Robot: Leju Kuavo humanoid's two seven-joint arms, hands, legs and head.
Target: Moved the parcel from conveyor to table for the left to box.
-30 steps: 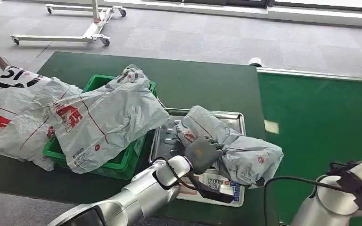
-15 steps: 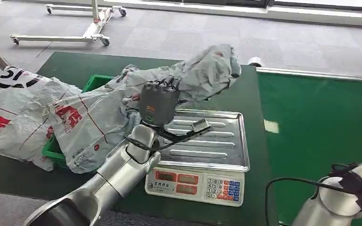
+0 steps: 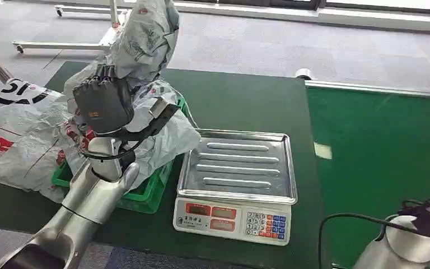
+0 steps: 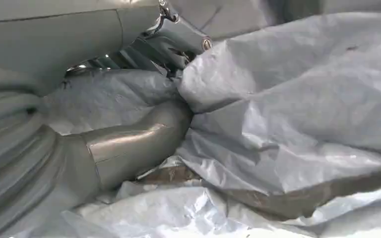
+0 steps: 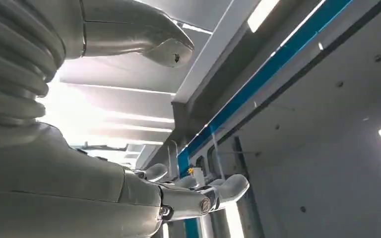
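Note:
My left hand [image 3: 103, 103] holds a grey plastic parcel [image 3: 145, 39] raised high above the green crate [image 3: 145, 193] at the table's left. In the left wrist view the thumb [image 4: 129, 148] presses into the crumpled grey parcel [image 4: 297, 99]. The crate is heaped with other grey parcels [image 3: 117, 140] printed with red marks. My right hand [image 5: 178, 193] points up at the ceiling with its fingers apart and nothing in it; in the head view its wrist [image 3: 420, 235] sits at the bottom right, beside the green conveyor [image 3: 381, 151].
A weighing scale [image 3: 232, 218] with a bare steel tray [image 3: 238, 165] stands at the table's front middle. More parcels [image 3: 11, 134] lie left of the crate. A wheeled metal stand [image 3: 89, 33] is on the floor behind the table.
My left hand has lifted the parcel off the scale tray and swung it up and to the left, over the crate. The tray is now bare. The right arm has barely moved.

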